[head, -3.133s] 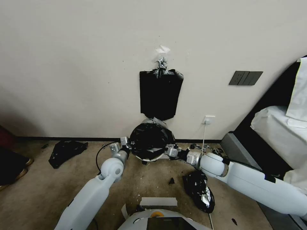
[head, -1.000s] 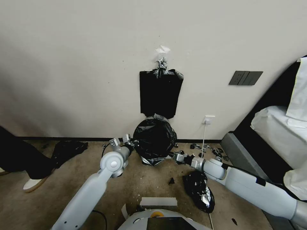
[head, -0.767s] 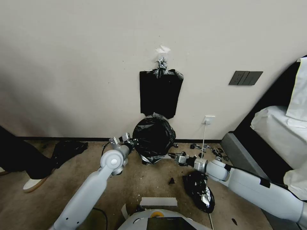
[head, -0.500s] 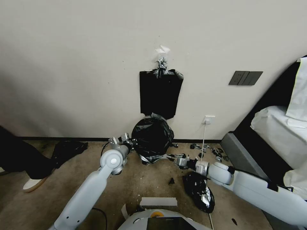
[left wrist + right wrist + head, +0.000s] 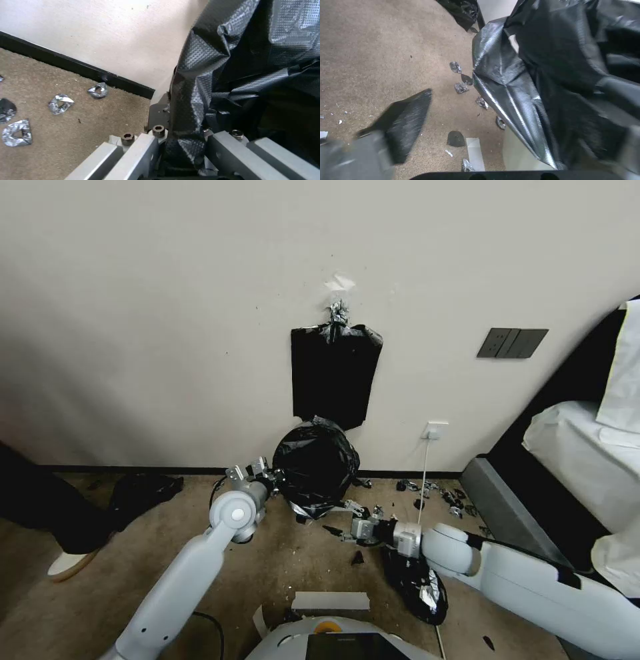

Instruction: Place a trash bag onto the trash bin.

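Standing against the wall on the carpet, the trash bin is draped almost wholly in the trash bag, with only a strip of its cream side showing low down in the right wrist view. The left gripper sits at the bag's left edge, its fingers pinched onto a fold of the black film. The right gripper hovers over the carpet just in front of the bin, apart from the bag, fingers spread, with a small black scrap beside its tip.
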### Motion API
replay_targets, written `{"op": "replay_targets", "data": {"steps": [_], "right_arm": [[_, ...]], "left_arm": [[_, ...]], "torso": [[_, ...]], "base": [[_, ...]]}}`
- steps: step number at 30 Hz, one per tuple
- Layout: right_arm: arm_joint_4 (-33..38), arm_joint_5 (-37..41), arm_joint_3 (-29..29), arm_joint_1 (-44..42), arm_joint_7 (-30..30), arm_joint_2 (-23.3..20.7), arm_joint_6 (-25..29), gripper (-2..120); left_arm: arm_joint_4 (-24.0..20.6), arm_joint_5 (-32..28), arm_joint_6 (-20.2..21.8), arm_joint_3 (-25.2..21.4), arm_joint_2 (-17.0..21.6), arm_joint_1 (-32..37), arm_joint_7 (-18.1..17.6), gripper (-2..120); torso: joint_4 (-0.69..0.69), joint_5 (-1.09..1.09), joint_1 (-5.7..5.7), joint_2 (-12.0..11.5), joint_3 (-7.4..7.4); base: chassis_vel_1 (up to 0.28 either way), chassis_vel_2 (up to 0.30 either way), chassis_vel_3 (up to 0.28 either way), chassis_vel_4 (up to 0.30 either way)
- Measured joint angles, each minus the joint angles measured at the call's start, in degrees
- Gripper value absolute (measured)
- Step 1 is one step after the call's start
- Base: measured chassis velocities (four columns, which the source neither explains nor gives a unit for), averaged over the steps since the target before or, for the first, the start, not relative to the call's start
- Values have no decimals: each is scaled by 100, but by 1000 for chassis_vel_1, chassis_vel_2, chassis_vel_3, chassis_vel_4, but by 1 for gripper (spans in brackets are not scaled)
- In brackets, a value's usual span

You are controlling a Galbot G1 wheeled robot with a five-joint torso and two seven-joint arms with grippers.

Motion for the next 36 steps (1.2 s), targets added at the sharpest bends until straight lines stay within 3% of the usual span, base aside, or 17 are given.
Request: {"op": "replay_targets", "data": {"steps": [11, 26, 28, 36], "right_arm": [[-73, 1, -232, 151, 10, 236, -148, 92], [-1077, 37, -530, 402, 56, 609, -246, 87], [-1453, 30, -572, 426, 90, 769, -267, 85], [-1602, 36, -596, 425, 152, 800, -236, 84]], "left_arm": [[105, 0, -1, 130, -134, -133, -65, 0], [-215, -179, 11, 147, -126, -43, -144, 0], [-332, -246, 24, 144, -114, 23, -178, 0], [-365, -269, 33, 128, -88, 126, -189, 0]], "torso": [[-1, 0, 0, 0, 0], [0, 1, -1, 0, 0], [0, 1, 0, 0, 0], [0, 1, 0, 0, 0]], "base": [[0, 0, 0, 0], [0, 0, 0, 0], [0, 0, 0, 0], [0, 0, 0, 0]]}}
